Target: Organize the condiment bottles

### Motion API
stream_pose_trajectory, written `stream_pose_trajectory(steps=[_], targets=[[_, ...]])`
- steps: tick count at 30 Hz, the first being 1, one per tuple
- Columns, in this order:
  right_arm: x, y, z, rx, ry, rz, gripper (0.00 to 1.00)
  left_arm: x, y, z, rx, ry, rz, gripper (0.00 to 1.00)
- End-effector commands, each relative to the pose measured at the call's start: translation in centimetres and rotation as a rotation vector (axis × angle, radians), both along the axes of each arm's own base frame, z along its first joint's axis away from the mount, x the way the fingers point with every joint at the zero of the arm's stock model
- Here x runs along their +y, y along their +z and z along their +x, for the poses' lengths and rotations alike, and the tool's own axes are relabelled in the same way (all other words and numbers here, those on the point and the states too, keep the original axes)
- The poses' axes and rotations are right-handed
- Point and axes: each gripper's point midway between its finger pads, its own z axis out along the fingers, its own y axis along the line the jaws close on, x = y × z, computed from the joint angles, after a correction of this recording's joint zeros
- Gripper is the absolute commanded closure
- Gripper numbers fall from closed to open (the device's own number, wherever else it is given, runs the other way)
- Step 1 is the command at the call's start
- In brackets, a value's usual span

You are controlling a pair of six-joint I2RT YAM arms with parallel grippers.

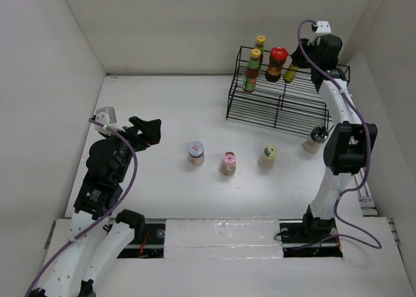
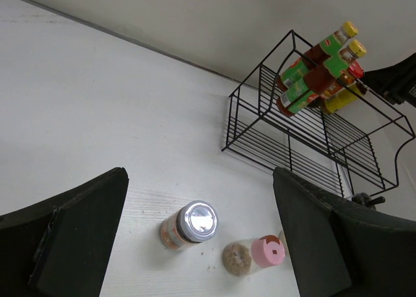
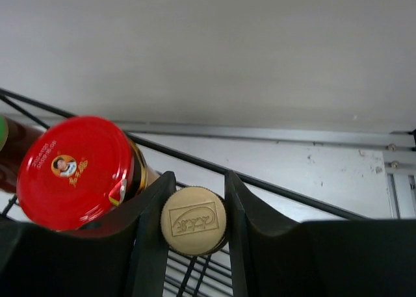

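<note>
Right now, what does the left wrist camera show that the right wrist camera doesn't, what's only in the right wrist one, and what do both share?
Only the left wrist view shows the silver-lidded jar and the pink-capped bottle, seen past the open left claw. Only the right wrist view shows the gold cap from above, pinched between the right claw's fingers, and the small picture on top of the red lid. Both show the black wire rack and the red-lidded jar in it.

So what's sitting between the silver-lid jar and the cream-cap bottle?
The pink-capped bottle stands between the silver-lidded jar and the cream-capped bottle, apart from both. The top view shows it.
</note>
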Motion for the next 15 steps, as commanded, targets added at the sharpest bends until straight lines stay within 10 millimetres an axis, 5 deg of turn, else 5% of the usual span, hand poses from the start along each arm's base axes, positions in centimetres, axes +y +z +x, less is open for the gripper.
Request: stream_pose_trajectory(steps=[1,4,8,12,15], targets=[[0.3,3.0,0.1,-0.082,0.003,-0.012,0.78,0.1,1.3,0.3,-0.051,0.002,-0.001,0.11],[0.2,3.1,0.3,-0.075,0.003,-0.011,0.70,0.2,1.3,0.3,-0.052,0.011,0.000,0.11],[0.1,3.1,0.3,-0.075,-0.006,-0.013,0.43,0.3,1.5,0.1,-0.060,0.011,-0.004,0.11],[0.5,6.2,-0.9,-0.130,-0.006,-0.016,0.26,0.3,1.5,0.1,-0.060,0.011,-0.004,0.11],[0.9,10.3,-2.4,-0.208,-0.008,-0.019,0.23,0.3,1.5,0.1,-0.060,0.011,-0.004,0.11]])
